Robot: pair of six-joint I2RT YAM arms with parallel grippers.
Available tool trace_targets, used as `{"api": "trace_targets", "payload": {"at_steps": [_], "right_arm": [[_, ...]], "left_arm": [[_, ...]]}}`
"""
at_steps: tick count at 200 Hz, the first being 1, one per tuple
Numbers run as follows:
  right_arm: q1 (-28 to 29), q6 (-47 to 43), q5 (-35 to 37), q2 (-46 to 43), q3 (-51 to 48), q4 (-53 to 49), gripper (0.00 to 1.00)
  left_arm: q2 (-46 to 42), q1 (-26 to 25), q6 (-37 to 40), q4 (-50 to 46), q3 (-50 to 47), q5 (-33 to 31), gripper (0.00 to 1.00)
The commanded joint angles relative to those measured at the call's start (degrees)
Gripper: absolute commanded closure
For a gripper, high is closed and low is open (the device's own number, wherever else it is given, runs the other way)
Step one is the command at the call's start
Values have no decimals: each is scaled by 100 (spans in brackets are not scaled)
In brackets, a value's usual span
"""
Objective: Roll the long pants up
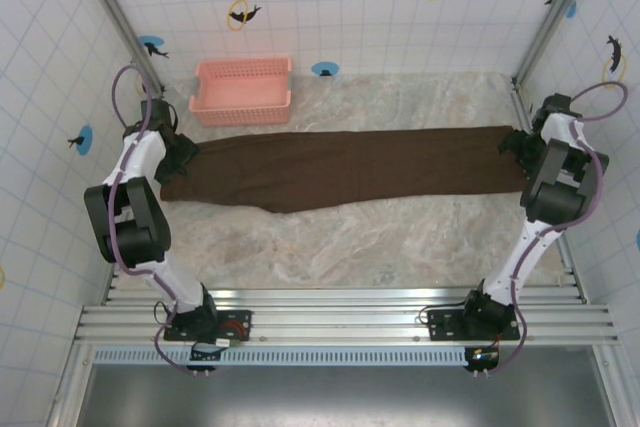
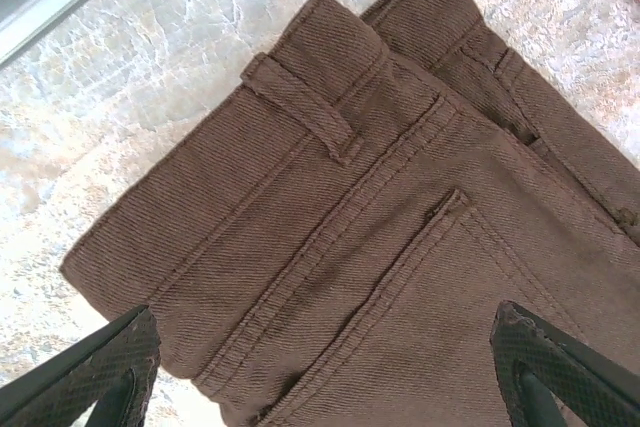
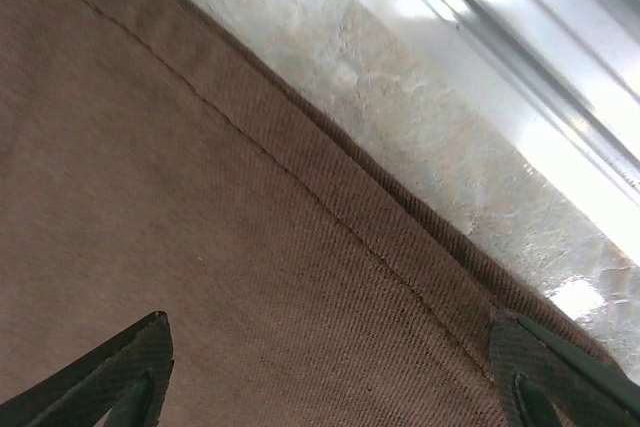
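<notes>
Long pants [image 1: 340, 167] lie flat on the desk [image 1: 400, 247], unrolled — left gripper [image 2: 322, 319] over the waistband [image 2: 200, 197], right gripper [image 3: 330, 322] over the hem [image 3: 330, 175], both wide — next probably means pinching one end to roll.

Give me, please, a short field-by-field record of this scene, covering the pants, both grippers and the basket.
pants: dark brown, flat and unrolled across the table, waist on the left, leg ends on the right
left gripper: open, above the waistband, holding nothing
right gripper: open, above the hem, holding nothing
basket: pink, slatted, on the table behind the waist end
rolling: not yet begun
</notes>
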Motion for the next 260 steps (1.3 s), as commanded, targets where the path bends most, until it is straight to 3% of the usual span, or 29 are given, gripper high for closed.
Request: {"api": "trace_targets", "payload": {"at_steps": [1, 38, 57, 67, 82, 102, 161, 216, 260], "right_arm": [[6, -132, -146, 317, 15, -384, 17], [33, -221, -292, 450, 78, -551, 23], [26, -288, -376, 461, 59, -553, 35], [29, -321, -437, 478, 59, -557, 50], [38, -371, -482, 471, 51, -566, 100], [117, -416, -175, 105, -177, -466, 100], [802, -824, 2103, -1965, -568, -718, 100], [818, -925, 2389, -2083, -651, -933, 100], [913, -996, 3218, -2679, -758, -1141, 100]], "left_arm": [[-78, 30, -141, 7, -149, 199, 14], [-222, 35, -31, -48, -228, 183, 14], [-318, 39, 23, -91, -259, 178, 14], [-383, 34, 48, -102, -277, 171, 14], [-460, 32, 85, -147, -316, 136, 14], [-586, 38, 162, -214, -350, 107, 14], [-1049, 34, 509, -356, -527, 37, 14], [-1007, 35, 809, -561, -213, 141, 15], [-1038, 35, 908, -602, -82, 325, 15]]}}
